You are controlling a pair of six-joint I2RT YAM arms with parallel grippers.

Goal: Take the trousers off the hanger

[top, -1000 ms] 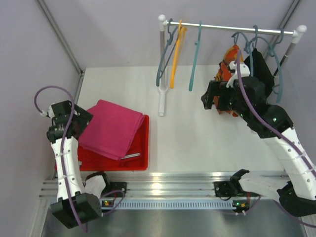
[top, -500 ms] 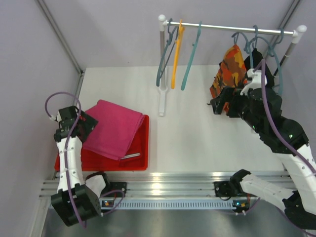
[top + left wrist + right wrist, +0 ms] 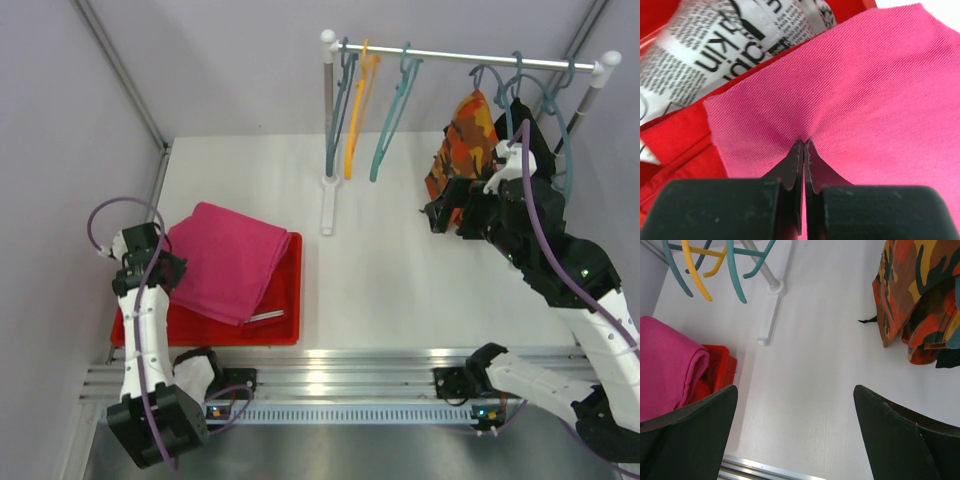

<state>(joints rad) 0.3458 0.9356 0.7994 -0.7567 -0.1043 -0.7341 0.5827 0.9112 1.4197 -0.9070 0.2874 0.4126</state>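
Folded magenta pink trousers (image 3: 225,260) lie on top of a pile in the red tray (image 3: 285,320). My left gripper (image 3: 804,142) is shut at their left edge, and the pink cloth (image 3: 880,90) puckers at its tips. Black-and-white patterned trousers (image 3: 715,50) show underneath. The orange camouflage trousers (image 3: 465,135) hang on a teal hanger at the right of the rail, with black trousers (image 3: 530,130) behind them. My right gripper (image 3: 795,387) is open over the bare table, below and to the left of the camouflage trousers (image 3: 915,295), holding nothing.
The clothes rail (image 3: 470,57) stands across the back on a white post (image 3: 328,140). Bare teal hangers (image 3: 385,130) and a yellow hanger (image 3: 355,120) dangle at its left end. A metal frame rail (image 3: 330,365) runs along the near edge.
My left gripper has lowered to and closed at the pink trousers' left edge. The right arm pulled back from the camouflage trousers, staying open. The empty hangers have swung.
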